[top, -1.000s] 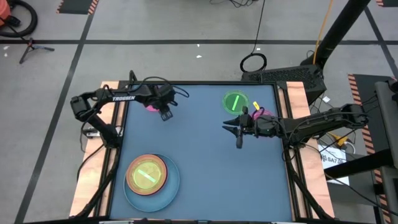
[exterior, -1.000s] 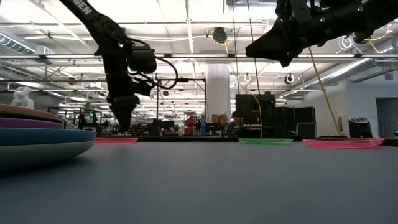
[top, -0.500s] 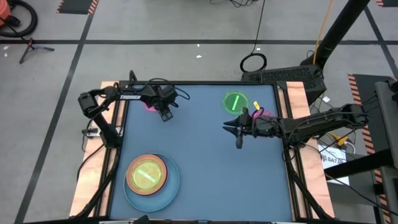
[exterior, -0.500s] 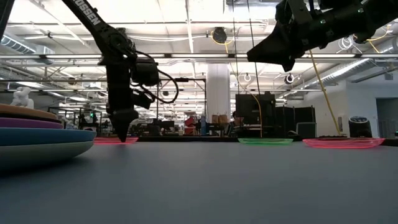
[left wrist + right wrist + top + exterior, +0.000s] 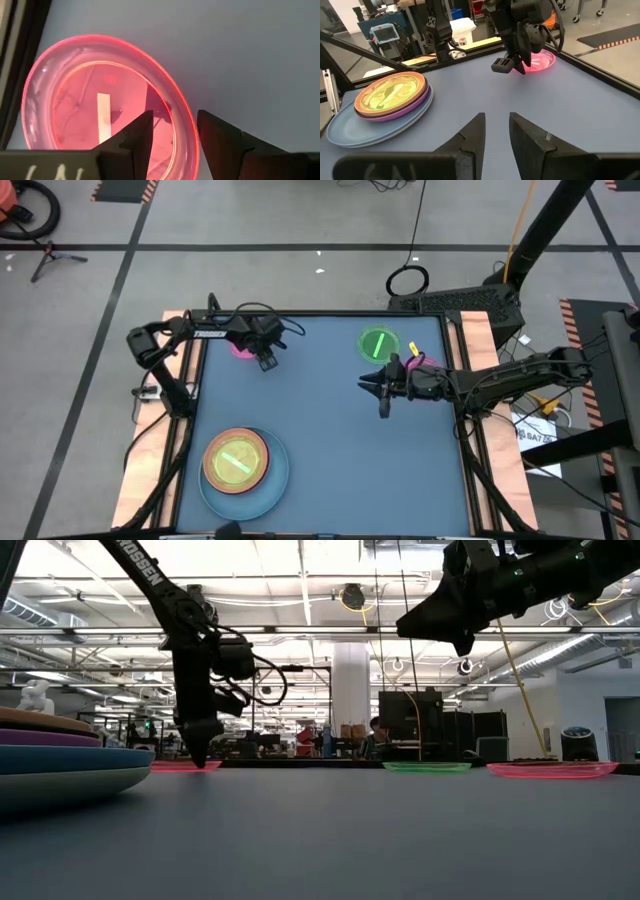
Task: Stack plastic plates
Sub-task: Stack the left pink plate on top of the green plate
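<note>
A small translucent pink plate (image 5: 240, 348) (image 5: 100, 100) lies flat near the table's far left corner. My left gripper (image 5: 268, 362) (image 5: 175, 135) is open and down at table height (image 5: 200, 755), with one finger over the plate's inside and one outside its rim. My right gripper (image 5: 383, 395) (image 5: 497, 130) hovers open, high over the table's right half. A green plate (image 5: 378, 343) and a second pink plate (image 5: 418, 363), partly hidden under the right arm, lie flat at the far right. A stack (image 5: 237, 460) sits near the left front. My left gripper comes from above, pointing down, and stands astride the pink plate's rim (image 5: 189, 150) on its right side, one finger inside and one outside. A gap shows between the fingers, and I cannot tell whether either touches the plate. The plate lies flat on the table.
The stack has a large light-blue plate (image 5: 270, 490) at the bottom, then purple and orange ones (image 5: 390, 95), with a green one on top. Raised rails edge the table (image 5: 330, 430), whose bare blue middle is between the arms. Cables and a stand lie beyond the far edge.
My left gripper has come down from just above the pink plate to table height at its rim, staying open. The plates have stayed where they were.
</note>
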